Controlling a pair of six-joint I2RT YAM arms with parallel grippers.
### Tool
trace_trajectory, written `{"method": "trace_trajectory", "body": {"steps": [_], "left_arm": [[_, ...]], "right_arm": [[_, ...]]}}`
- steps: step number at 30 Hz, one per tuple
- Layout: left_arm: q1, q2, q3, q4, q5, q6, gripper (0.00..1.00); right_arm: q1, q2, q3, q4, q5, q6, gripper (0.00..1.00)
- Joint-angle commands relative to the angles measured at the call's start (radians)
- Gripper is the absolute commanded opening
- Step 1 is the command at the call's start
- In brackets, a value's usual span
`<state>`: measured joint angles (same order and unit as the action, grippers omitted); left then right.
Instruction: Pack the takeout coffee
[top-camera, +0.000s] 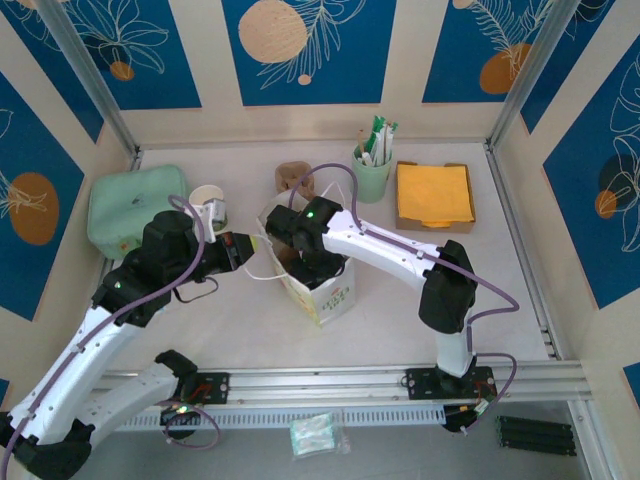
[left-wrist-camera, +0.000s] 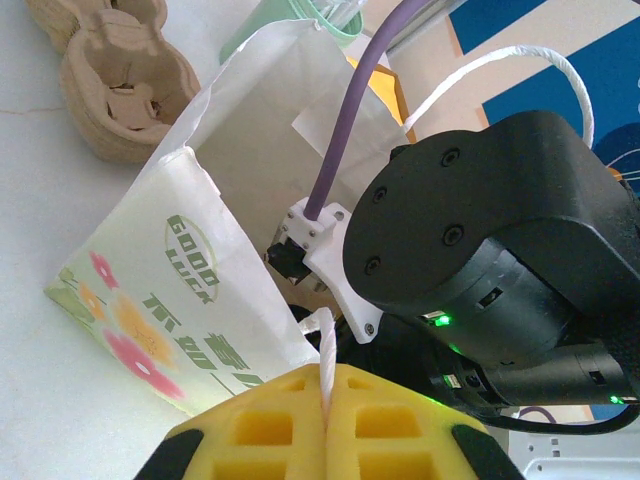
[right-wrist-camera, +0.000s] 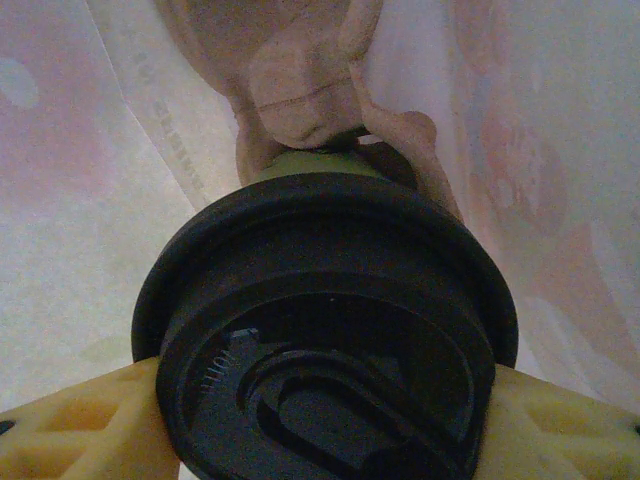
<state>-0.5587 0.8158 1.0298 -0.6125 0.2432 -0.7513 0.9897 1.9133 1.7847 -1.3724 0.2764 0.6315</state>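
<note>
The takeout coffee (right-wrist-camera: 325, 320) shows its round black lid in the right wrist view, with a strip of green side above it. My right gripper (right-wrist-camera: 325, 410) is shut on it, one yellow finger on each side of the lid. It hangs inside the white paper bag (top-camera: 330, 290), over a brown cardboard cup carrier (right-wrist-camera: 300, 90). My left gripper (left-wrist-camera: 327, 400) is shut on the bag's white twisted handle (left-wrist-camera: 326, 345), at the bag's left side (top-camera: 240, 250). The bag (left-wrist-camera: 180, 290) carries flowers and green lettering.
A lidless cup (top-camera: 207, 197) stands behind the left gripper. A mint-green box (top-camera: 135, 205) lies at the back left. Another cardboard carrier (top-camera: 292, 177), a green holder of sachets (top-camera: 372, 170) and a box of orange napkins (top-camera: 434, 195) line the back.
</note>
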Motion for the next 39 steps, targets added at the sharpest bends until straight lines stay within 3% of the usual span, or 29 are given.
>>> {"method": "trace_trajectory", "body": {"steps": [1,32,39], "left_arm": [[-0.007,0.003,0.036,0.019,0.018,0.002,0.0],[-0.006,0.023,0.077,-0.025,0.008,0.021,0.0],[-0.007,0.034,0.105,-0.044,0.007,0.032,0.0]], "right_arm": [[-0.01,0.019,-0.013,-0.01,0.035,-0.01,0.56],[0.033,0.047,0.18,-0.196,0.198,-0.004,0.56],[0.029,0.054,0.147,-0.186,0.201,-0.009,0.56]]}}
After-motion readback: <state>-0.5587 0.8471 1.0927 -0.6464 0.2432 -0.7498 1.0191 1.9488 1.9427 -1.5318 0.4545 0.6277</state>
